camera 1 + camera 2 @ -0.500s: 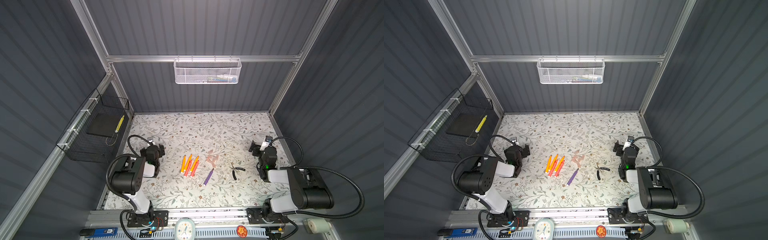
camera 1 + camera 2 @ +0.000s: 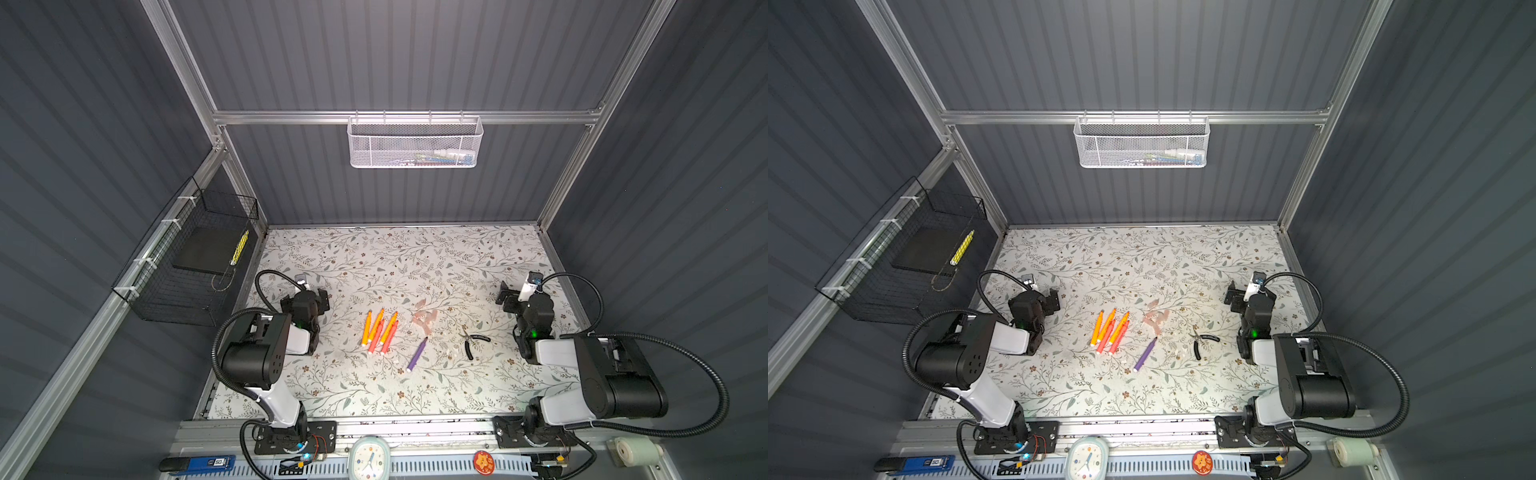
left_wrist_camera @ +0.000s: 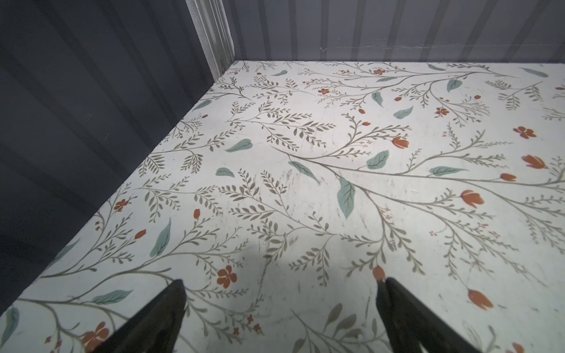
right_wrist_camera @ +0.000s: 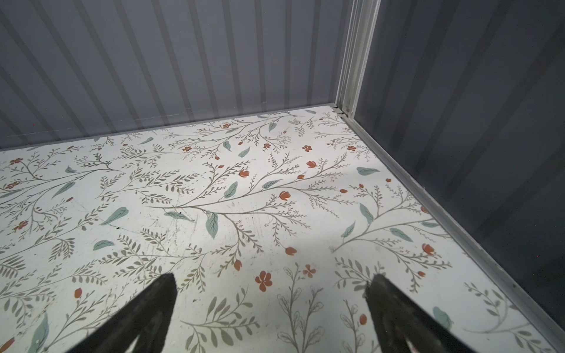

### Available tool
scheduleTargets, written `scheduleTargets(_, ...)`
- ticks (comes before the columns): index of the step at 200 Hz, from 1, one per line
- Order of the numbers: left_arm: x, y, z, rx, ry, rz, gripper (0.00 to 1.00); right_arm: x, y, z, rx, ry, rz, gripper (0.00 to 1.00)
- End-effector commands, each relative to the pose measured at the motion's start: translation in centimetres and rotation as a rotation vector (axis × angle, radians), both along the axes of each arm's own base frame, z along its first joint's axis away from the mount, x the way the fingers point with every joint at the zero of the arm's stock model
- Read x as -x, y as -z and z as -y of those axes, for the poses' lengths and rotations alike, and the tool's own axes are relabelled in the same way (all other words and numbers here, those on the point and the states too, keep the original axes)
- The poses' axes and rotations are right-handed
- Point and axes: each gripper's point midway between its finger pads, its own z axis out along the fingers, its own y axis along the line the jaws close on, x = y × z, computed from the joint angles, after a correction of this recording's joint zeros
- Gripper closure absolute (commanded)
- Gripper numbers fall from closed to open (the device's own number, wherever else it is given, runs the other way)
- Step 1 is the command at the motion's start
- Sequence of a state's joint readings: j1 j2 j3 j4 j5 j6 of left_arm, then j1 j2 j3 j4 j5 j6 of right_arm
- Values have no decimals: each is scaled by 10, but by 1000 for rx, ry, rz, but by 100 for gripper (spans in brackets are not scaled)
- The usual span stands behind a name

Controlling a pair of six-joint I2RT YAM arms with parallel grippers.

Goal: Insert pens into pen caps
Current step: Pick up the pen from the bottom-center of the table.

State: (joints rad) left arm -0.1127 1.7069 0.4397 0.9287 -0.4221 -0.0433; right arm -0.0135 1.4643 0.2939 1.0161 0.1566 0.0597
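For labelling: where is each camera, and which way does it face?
Both top views: high in front, looking down on the table; both arms show.
Left wrist: on the left arm, facing a far table corner; open left fingers show.
Right wrist: on the right arm, facing the opposite far corner; open right fingers show.
Shared: the floral table.

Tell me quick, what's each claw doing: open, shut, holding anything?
Left claw: open, holding nothing.
Right claw: open, holding nothing.

Clustered pens (image 2: pixel 367 328) on floral table (image 2: pixel 374 266), pen caps (image 2: pixel 424 318) beside, pliers (image 2: pixel 468 341) near
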Motion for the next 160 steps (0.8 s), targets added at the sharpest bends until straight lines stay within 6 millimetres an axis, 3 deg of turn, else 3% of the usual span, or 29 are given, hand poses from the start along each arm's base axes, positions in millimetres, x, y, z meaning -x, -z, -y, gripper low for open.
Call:
scheduleTargets(1,-5,-6,1,-18,1,23,0,-3,-6,0,9,-6,16,1)
scheduleTargets(126,-5,-6,1,-18,1,22,0,-1,-6,0,11,-1,21,1)
scheduleTargets(145,-5,-6,1,-18,0,24,0,14,-18,5,44,76,73,1)
scheduleTargets(160,-5,-11,3,-31,13,50,0,27,-43,2,104,130,141,1)
